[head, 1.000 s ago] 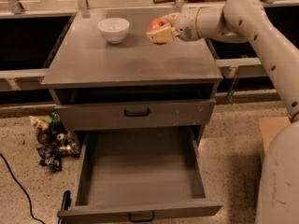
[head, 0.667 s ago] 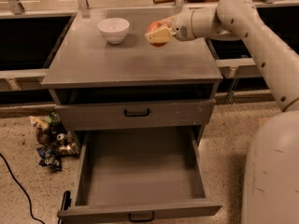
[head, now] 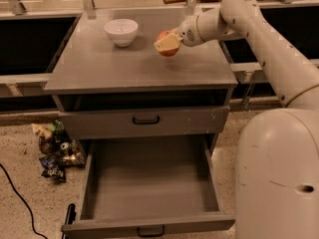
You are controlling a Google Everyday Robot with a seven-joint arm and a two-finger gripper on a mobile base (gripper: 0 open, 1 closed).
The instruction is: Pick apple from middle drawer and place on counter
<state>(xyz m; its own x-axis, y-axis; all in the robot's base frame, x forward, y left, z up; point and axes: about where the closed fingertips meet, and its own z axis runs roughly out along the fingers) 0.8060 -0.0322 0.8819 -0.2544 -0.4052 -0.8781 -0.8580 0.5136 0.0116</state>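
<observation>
The red apple (head: 168,49) is held in my gripper (head: 166,43) just above the counter (head: 139,66), right of the middle of the slab. The cream fingers (head: 167,42) are shut on the apple and cover its front; I cannot tell whether it touches the surface. The arm reaches in from the upper right. The middle drawer (head: 149,183) is pulled fully open below, and its grey floor holds nothing. The drawer above it (head: 145,119) is closed.
A white bowl (head: 121,31) stands on the counter's back left, left of the gripper. Snack packets (head: 56,151) and a black cable (head: 20,203) lie on the floor left of the cabinet. My white base (head: 279,178) stands at the right.
The gripper with the apple has moved slightly left and down over the counter. The bowl and drawers have not moved.
</observation>
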